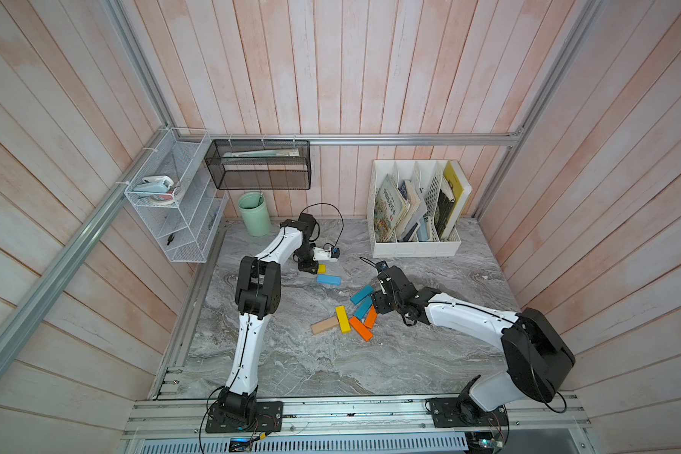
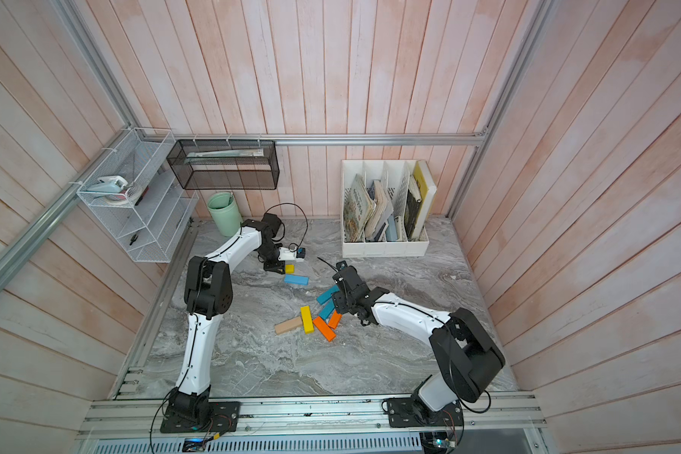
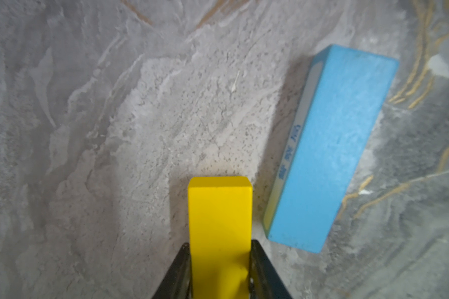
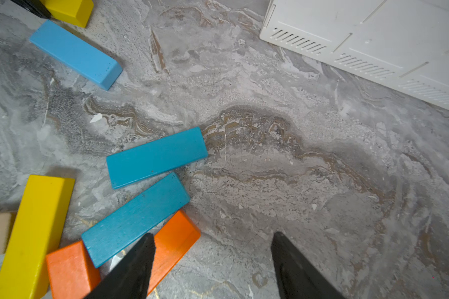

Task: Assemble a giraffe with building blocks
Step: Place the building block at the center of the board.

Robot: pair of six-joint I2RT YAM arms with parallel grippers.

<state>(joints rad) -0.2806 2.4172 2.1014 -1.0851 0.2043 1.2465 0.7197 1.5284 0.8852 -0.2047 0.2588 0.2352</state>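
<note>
My left gripper [image 3: 219, 243] is shut on a short yellow block [image 3: 219, 212], which it holds low over the marble table beside a light blue block [image 3: 332, 145]. Both top views show this pair [image 1: 321, 269] [image 2: 296, 279] at mid-table. The other building blocks lie in a loose pile: two teal [image 1: 361, 294] [image 4: 138, 220], two orange [image 1: 360, 328] [image 4: 176, 238], a long yellow [image 1: 343, 319] and a tan one [image 1: 324, 325]. My right gripper [image 4: 213, 236] is open at the pile's right edge, one finger over an orange block. No giraffe figure is in view.
A white file holder with books [image 1: 413, 247] stands at the back right. A green cup [image 1: 254, 214] is at the back left. A black mesh basket [image 1: 258, 165] and a white wire rack [image 1: 174, 196] hang on the walls.
</note>
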